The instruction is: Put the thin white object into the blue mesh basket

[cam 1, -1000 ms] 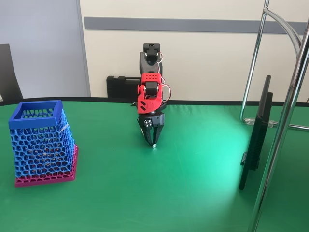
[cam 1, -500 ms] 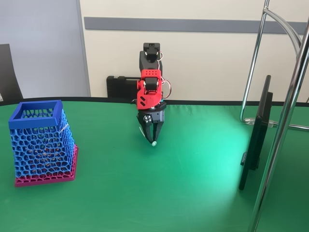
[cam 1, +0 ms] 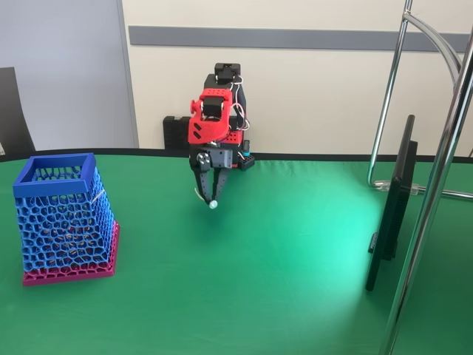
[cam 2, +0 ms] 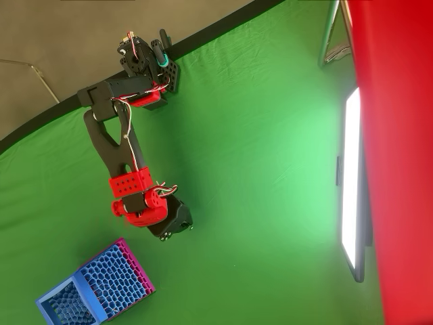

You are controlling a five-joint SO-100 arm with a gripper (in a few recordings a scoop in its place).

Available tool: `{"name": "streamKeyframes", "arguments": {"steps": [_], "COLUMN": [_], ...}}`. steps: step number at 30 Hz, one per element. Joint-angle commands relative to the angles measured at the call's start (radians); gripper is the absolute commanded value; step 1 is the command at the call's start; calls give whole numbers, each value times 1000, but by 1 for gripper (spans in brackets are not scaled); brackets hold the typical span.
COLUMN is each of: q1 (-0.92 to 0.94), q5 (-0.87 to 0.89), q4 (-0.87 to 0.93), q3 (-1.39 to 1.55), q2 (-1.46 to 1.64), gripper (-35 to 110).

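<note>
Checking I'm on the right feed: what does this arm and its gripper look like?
The arm has black links and red printed joint housings, one with a grid of small holes. Thin red and white wires loop along the joints. The gripper is black, with two slim tapering fingers beneath a red wrist block.

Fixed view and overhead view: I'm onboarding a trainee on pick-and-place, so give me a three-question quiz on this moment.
1. True or false: the thin white stick with a round bulb lies on the green cloth table.
2. In the fixed view, the tall blue honeycomb-lattice basket with a magenta base stands on which side of the gripper? A left, B right.
3. Fill in: the basket's open top is ___ of the stick.

Key: 1 false, the shut gripper holds it above the cloth; 2 A; 3 empty.
</note>
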Motion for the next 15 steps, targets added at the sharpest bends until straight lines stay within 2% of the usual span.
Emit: {"name": "streamKeyframes", "arguments": {"steps": [1,15], "q1": [35,146], "q5": [-26,-137], "q4": [11,11], "q3": [-74,-282], "q2": [66,100], "gripper": [4,4]}}
